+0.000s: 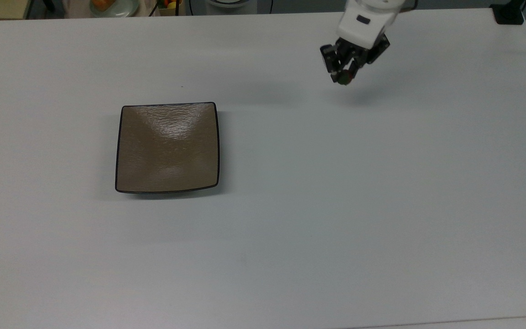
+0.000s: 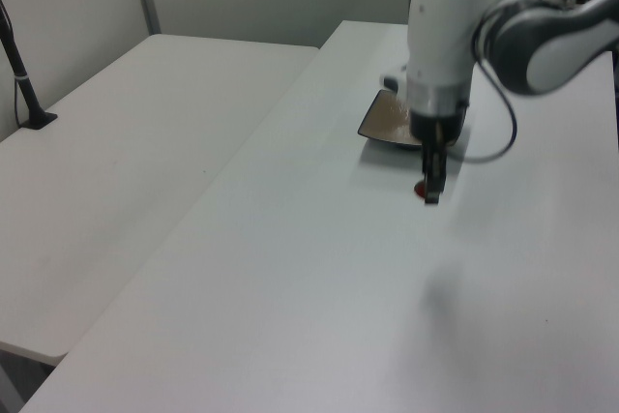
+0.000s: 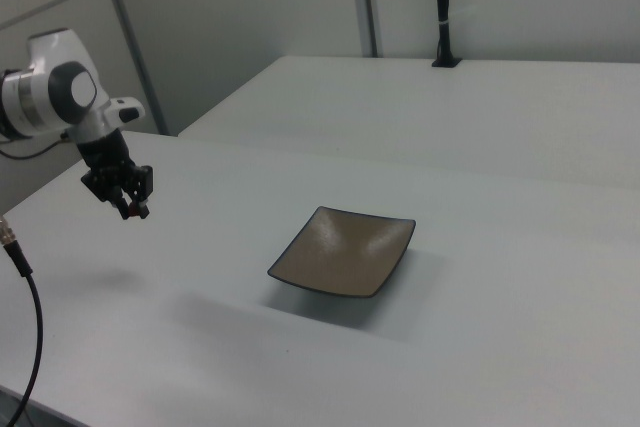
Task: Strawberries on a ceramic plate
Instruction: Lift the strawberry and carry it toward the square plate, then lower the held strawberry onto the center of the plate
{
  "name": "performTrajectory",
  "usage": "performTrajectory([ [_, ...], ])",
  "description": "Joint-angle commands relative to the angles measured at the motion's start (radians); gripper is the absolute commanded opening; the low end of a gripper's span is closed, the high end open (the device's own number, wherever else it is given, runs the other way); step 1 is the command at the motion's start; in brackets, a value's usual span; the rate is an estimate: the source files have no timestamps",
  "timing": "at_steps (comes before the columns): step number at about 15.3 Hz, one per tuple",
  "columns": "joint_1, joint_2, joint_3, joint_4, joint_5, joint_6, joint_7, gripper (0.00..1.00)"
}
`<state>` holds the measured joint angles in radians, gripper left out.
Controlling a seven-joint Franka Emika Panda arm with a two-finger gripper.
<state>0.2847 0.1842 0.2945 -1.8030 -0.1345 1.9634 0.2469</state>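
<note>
Where gripped: strawberry [image 1: 345, 78] between fingers [image 1: 336, 73]

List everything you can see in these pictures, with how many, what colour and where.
Strawberry: one, dark red, held between the gripper's fingers above the table.
Ceramic plate: one, square, tan-brown with black rim, on the table at the top view's left, nothing on it.
Table: one, white, under everything.
Round dish: one, pale green, beyond the table's far edge in the top view.
Gripper: one, black, on a white arm, shut on the strawberry.
</note>
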Motion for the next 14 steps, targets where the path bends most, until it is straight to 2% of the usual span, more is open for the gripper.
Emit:
performTrajectory([
  [1,0.007,-0.113,-0.096,0.025,0.105,-0.151,-0.135,0.00],
  [4,0.007,-0.156,-0.170,0.063,0.148,-0.239,-0.224,0.00],
  [11,0.013,-0.193,-0.326,0.065,0.148,-0.245,-0.325,0.00],
  [14,-0.016,-0.184,-0.363,0.065,0.147,-0.233,-0.405,0.00],
])
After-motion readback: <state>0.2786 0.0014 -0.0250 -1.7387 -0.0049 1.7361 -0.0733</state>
